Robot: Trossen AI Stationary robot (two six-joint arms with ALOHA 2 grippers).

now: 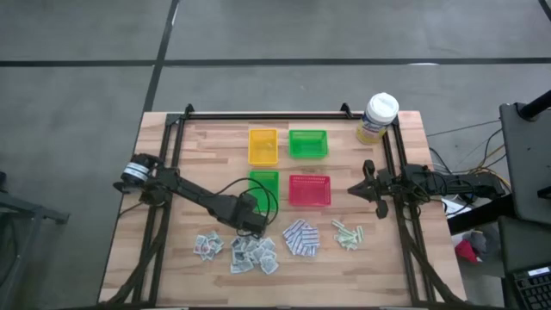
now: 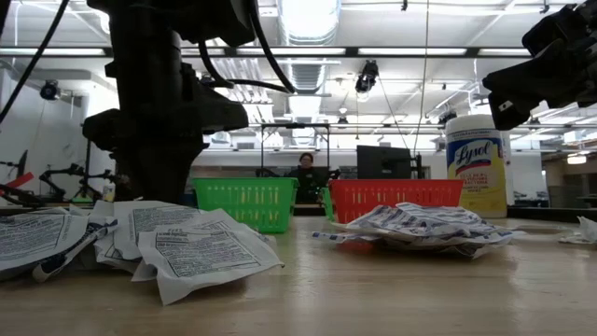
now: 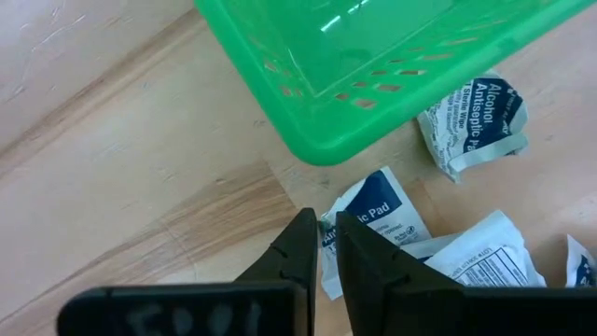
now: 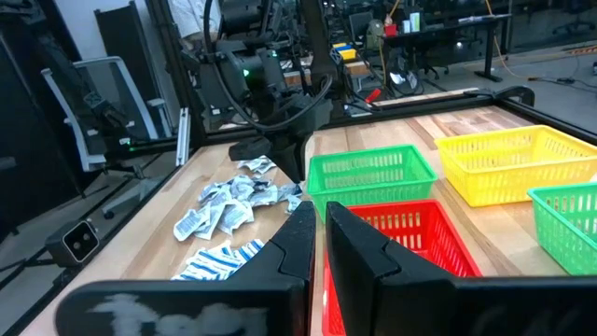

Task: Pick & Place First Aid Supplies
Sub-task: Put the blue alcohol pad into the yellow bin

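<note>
The left gripper (image 3: pixel 322 245) is shut, empty, over a sachet (image 3: pixel 373 217) beside the near green tray (image 3: pixel 392 65), above the sachet pile (image 1: pixel 250 251) at the bench's (image 1: pixel 172 258) near edge. The right gripper (image 4: pixel 317 233) is shut, empty, at the right.

Both arms are dark, nearly black, built of slim tubular links with chunky joints. The left arm (image 1: pixel 185 194) carries a round silvery-white cap with a dark centre at its base joint, and thin black cables loop loosely along its forearm. The left pincer (image 3: pixel 320 245) has two flat, tapered matt-black fingers rising from a black bar bearing faint pale scrawled markings. The right pincer (image 4: pixel 317 238) looks alike, with a smudged whitish mark on its bar.
</note>
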